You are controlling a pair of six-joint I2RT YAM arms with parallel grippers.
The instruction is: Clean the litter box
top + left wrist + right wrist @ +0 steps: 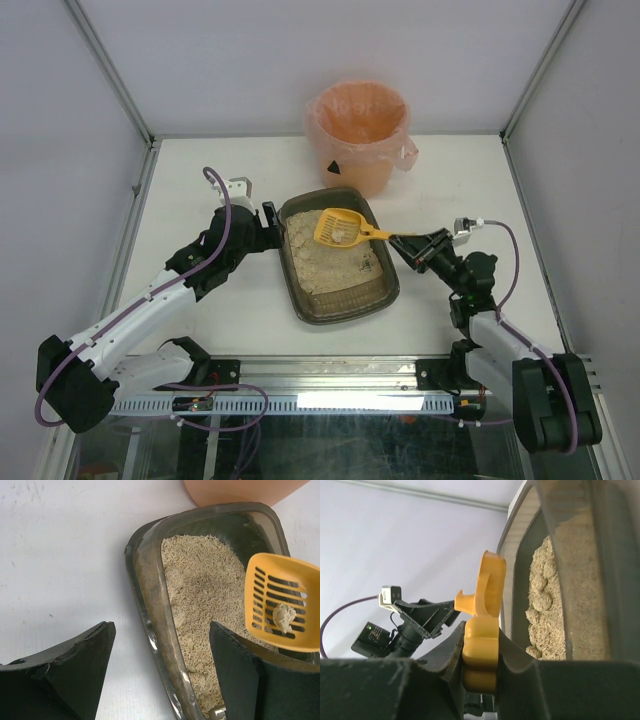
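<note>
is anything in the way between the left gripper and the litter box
Nothing visible. The left gripper is open astride the wall of the litter box, one finger outside, one over the litter.

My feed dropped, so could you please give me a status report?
Right end effector shut on scoop, clump aboard, over litter box. Left end effector open, straddling its rim. Nothing blocking bucket.

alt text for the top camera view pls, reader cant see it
The right gripper holds a yellow slotted scoop by its handle, its head carrying a pale clump above the litter box of beige litter. The left gripper is at the box's left rim, and an orange bag-lined bucket stands behind the box.
</note>
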